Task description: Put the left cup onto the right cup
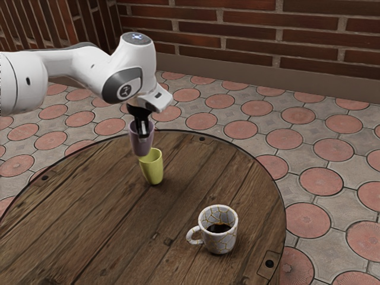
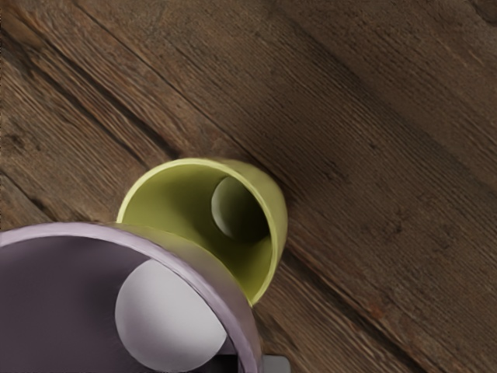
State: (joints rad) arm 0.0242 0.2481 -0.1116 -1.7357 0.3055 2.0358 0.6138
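A mauve cup [image 1: 141, 141] hangs in the air above the round wooden table [image 1: 107, 225], with my gripper [image 1: 141, 127] shut on its rim, one finger inside the cup. Just to the exterior view's right of it and a little lower stands a yellow-green cup [image 1: 152, 166], upright on the table; the mauve cup's base overlaps its rim at the exterior view's left. In the wrist view the mauve cup [image 2: 109, 303] is large and close under my hand, and the yellow-green cup [image 2: 203, 214] lies just beyond it, open side up.
A white cracked-pattern mug [image 1: 217, 228] with dark liquid and a handle stands near the table's front right edge. The table's rim curves close behind the cups. A tiled floor and a brick wall [image 1: 249, 29] surround the table.
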